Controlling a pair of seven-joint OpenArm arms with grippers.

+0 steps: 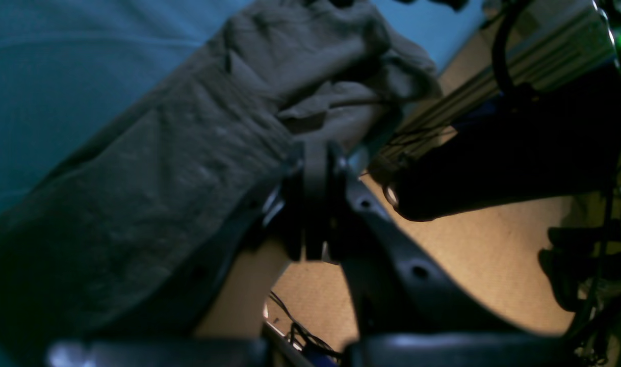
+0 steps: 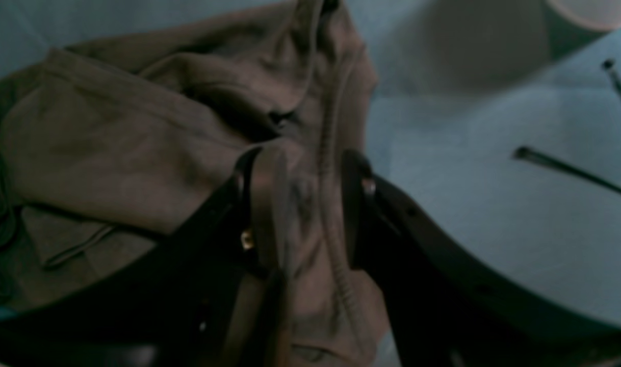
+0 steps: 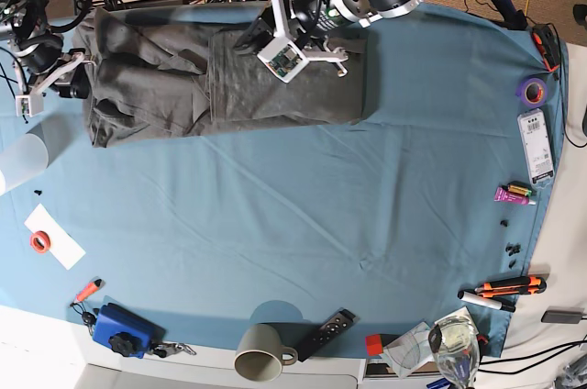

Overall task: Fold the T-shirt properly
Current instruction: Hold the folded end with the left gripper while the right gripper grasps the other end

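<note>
At worktop's far edge: T-shirt lying bunched
left gripper: jaws shut above shirt
right gripper: jaws half-open, over shirt fold
risk: uneven pulling could mean bunching cloth, slipping grip

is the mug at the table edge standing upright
Yes, in the base view the mug stands upright on the blue table cloth, its open mouth facing up and its handle pointing sideways.

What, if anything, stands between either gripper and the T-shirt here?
Nothing visible does. The right gripper is still open over a bunched fold of the T-shirt, and the left gripper sits shut at the shirt's far edge, though whether it pinches cloth is unclear.
</note>
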